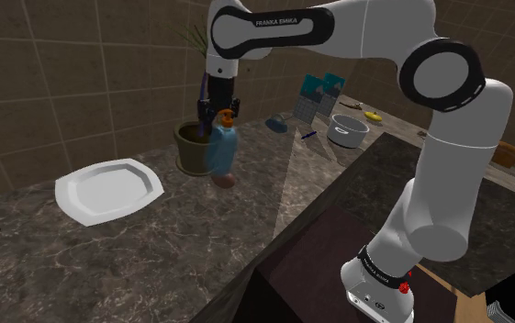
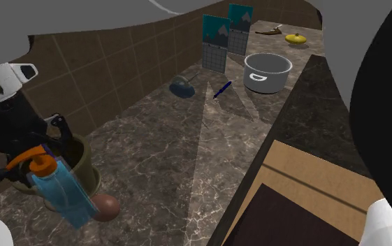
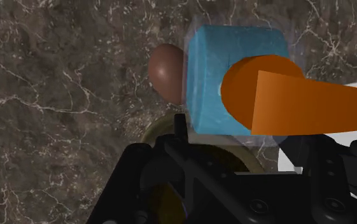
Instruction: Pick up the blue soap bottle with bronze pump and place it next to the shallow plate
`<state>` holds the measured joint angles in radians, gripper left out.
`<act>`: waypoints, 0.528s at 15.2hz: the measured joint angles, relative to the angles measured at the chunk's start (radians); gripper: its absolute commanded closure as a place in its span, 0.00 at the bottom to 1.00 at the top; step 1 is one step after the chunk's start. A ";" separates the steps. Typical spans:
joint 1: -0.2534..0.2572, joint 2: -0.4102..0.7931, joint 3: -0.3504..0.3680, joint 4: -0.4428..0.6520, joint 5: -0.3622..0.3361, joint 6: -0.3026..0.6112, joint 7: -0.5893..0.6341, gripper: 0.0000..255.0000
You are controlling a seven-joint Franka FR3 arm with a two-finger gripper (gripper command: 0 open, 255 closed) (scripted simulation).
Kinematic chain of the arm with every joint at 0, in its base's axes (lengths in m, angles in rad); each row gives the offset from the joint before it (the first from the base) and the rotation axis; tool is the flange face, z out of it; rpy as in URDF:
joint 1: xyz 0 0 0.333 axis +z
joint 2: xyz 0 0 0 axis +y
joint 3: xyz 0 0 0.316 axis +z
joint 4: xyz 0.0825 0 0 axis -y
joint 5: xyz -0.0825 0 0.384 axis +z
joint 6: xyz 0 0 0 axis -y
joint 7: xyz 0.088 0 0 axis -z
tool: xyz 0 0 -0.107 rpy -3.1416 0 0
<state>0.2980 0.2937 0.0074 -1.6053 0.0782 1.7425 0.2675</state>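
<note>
The blue soap bottle (image 1: 223,149) with an orange-brown pump (image 1: 227,116) hangs tilted just above the dark marble counter, right in front of a plant pot (image 1: 191,147). My black gripper (image 1: 220,103) is shut on the bottle's pump end from above. The second exterior view has the bottle (image 2: 63,194) slanting under the gripper (image 2: 28,157). In the wrist view the blue body (image 3: 234,73) and pump (image 3: 298,102) sit just beyond the gripper (image 3: 234,145). The white shallow plate (image 1: 108,189) lies on the counter toward the shoulder view's left of the bottle.
A small brown rounded object (image 1: 225,181) lies on the counter under the bottle. Farther back stand a grey cooking pot (image 2: 266,72), a blue dish (image 2: 182,89), a blue pen (image 2: 222,90) and upright books (image 2: 219,42). A tiled wall runs behind the counter.
</note>
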 measured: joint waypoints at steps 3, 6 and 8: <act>0.041 -0.010 0.025 -0.024 0.009 0.021 0.064 1.00; 0.083 -0.007 0.051 -0.031 0.013 0.036 0.128 1.00; 0.110 0.008 0.067 -0.010 0.013 0.034 0.170 1.00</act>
<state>0.4076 0.3016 0.0742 -1.6152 0.0914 1.7766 0.4378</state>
